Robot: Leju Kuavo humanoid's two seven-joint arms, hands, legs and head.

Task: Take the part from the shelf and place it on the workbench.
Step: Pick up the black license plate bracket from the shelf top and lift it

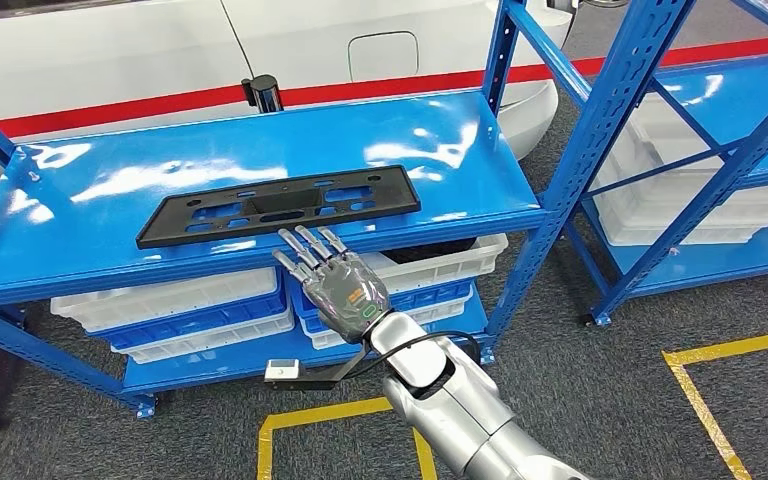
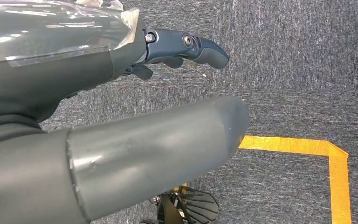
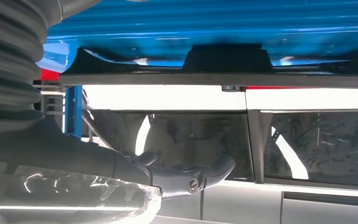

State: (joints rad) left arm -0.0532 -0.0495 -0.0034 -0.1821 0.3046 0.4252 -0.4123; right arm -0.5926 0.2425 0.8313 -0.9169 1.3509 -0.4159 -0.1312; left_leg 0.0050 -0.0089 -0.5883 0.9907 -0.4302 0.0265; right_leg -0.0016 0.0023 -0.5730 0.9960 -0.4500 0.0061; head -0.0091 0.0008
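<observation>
A long flat black plastic part (image 1: pixel 280 205) with several cut-outs lies on the top blue shelf (image 1: pixel 90 190), parallel to the shelf's front edge. My right hand (image 1: pixel 335 280) is raised in front of that edge, fingers stretched out and apart, fingertips just short of the part and holding nothing. In the right wrist view the same part (image 3: pixel 223 60) lies flat on the blue shelf (image 3: pixel 205 23), with my fingers (image 3: pixel 186 175) spread apart from it. My left hand (image 2: pixel 121 116) hangs over grey carpet, thumb and dark fingers (image 2: pixel 191 49) apart, empty.
White and blue bins (image 1: pixel 190 305) sit on the lower shelf. A second blue rack (image 1: pixel 700 170) with white trays stands to the right. A white car body (image 1: pixel 260 50) is behind the shelf. Yellow floor tape (image 1: pixel 720 400) marks the grey carpet.
</observation>
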